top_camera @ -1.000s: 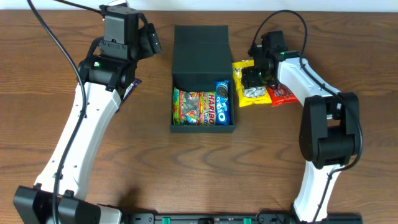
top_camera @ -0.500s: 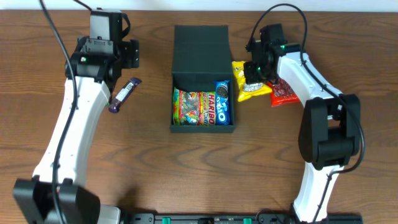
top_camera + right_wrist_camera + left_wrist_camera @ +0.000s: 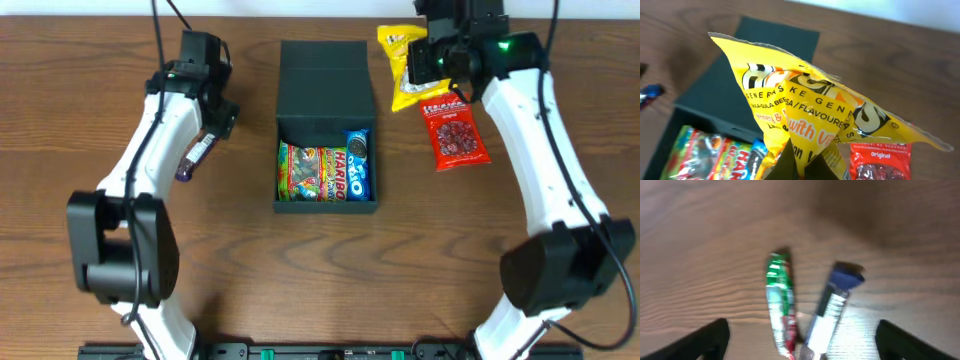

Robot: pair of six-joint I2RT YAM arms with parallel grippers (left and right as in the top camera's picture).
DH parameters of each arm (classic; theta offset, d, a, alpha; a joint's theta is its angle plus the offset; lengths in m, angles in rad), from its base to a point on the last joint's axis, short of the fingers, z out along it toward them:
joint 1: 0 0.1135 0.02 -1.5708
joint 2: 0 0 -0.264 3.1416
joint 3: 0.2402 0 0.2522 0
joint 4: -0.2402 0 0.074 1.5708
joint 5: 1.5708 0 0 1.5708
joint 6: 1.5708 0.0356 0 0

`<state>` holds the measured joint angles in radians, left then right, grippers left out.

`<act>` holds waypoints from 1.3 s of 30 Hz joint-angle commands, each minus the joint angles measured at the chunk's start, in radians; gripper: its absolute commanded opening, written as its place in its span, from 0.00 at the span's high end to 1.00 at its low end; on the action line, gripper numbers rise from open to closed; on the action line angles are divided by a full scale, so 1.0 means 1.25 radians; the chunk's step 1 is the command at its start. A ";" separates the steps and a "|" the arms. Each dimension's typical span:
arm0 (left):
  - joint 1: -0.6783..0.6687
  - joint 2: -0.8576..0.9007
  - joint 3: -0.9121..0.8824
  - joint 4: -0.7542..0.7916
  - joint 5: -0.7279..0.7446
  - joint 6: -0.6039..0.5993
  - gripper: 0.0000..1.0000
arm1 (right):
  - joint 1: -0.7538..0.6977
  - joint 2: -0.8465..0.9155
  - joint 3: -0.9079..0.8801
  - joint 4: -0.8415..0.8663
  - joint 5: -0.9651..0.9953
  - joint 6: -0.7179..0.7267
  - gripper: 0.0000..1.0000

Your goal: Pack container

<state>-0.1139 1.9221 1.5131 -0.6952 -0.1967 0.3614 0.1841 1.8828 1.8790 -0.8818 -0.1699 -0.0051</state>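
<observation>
Container [image 3: 327,206]: centred on the table [image 3: 300,280], long axis running away from the base, lid flap [image 3: 323,80] laid open at the far end; snack packets [image 3: 318,172] inside.
Right gripper [image 3: 799,167]: clamped on the yellow packet [image 3: 402,66], which is held aloft.
Governing relation: the open compartment lies left of these jaws and nearer the base; this arm is judged readier to load.
Left gripper [image 3: 804,339]: jaws apart, above two bars [image 3: 832,302] lying well left of the container.
Red packet [image 3: 458,132]: lying right of the container.
</observation>
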 commanded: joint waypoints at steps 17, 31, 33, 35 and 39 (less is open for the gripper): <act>0.010 0.159 -0.006 -0.004 0.077 0.129 0.32 | 0.009 -0.021 0.011 -0.034 -0.015 0.001 0.99; 0.067 0.161 -0.007 -0.003 0.171 0.103 0.44 | 0.009 -0.021 0.011 -0.034 -0.015 0.001 0.99; 0.073 0.161 -0.007 -0.003 0.196 0.103 0.44 | 0.009 -0.021 0.011 -0.034 -0.015 0.001 0.99; 0.073 0.161 -0.007 -0.001 0.200 0.103 0.44 | 0.009 -0.021 0.011 -0.034 -0.015 0.001 0.99; 0.073 0.162 -0.007 0.005 0.200 0.103 0.48 | 0.009 -0.021 0.011 -0.034 -0.015 0.001 0.99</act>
<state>-0.0223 2.1147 1.5131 -0.6922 0.0269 0.4976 0.1894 1.8694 1.8793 -0.9241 -0.1802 -0.0048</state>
